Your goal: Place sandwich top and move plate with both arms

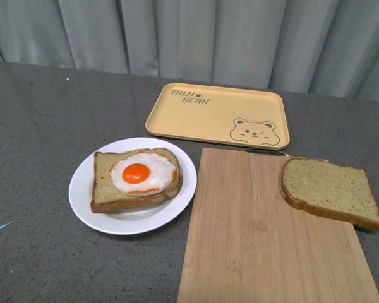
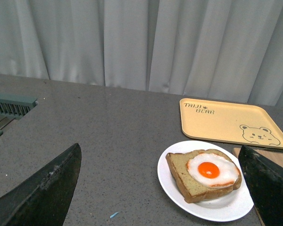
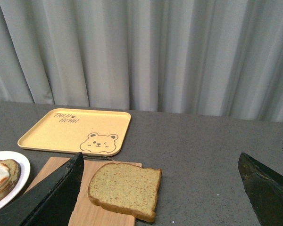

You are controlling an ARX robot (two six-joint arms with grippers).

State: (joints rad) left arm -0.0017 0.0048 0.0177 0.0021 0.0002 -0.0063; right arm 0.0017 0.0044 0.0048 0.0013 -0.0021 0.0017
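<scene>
While left gripper [image 2: 159,181] and right gripper [image 3: 159,186] hang spread, empty, sandwich top [image 1: 330,191] lies on the cutting board [image 1: 252,240], overhanging its right edge. Pinch that crust, lift level, centre over egg toast [image 1: 136,178] on plate [image 1: 82,189].

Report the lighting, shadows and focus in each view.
Front view: soft, even light, no glare; the plate and bread slice cast only faint shadows, everything sharp. Left wrist view: the left gripper shows as dark fingers with little detail; the egg is crisp. Right wrist view: the right gripper is equally dark; the bread slice is in focus.
</scene>
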